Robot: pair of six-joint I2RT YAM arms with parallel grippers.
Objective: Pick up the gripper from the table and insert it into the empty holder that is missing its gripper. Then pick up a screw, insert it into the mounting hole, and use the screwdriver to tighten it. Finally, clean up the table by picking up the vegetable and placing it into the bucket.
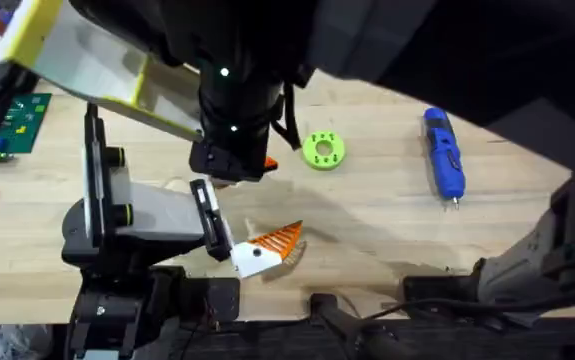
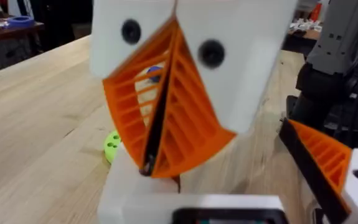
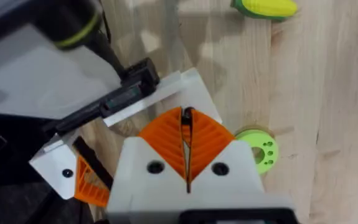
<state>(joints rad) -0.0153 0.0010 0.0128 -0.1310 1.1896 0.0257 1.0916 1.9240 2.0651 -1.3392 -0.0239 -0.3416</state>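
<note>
Screwdriver first: the blue pen-shaped electric screwdriver (image 1: 444, 150) lies flat on the far right of the wooden worktop (image 1: 387, 230). Its thin metal bit points toward the near edge. It is well to the right of the green round plastic disc with holes (image 1: 322, 150) and well apart from both of my arms.

My right end effector (image 3: 187, 121) hangs over the middle of the worktop with its orange ribbed pads clenched on a small screw. Just below it sits my left end effector (image 1: 262, 250), white and orange, near the front edge. I cannot tell whether that one is released or clenched. A yellow toy corn cob (image 3: 266, 7) lies beyond the green disc.

I judge the screwdriver light, stiff and smooth-sided, so it is likely to roll or slide if nudged off-centre. I would come down across the middle of its barrel, pads square to its length, keeping clear of the slender bit, which looks like the part most easily bent.
</note>
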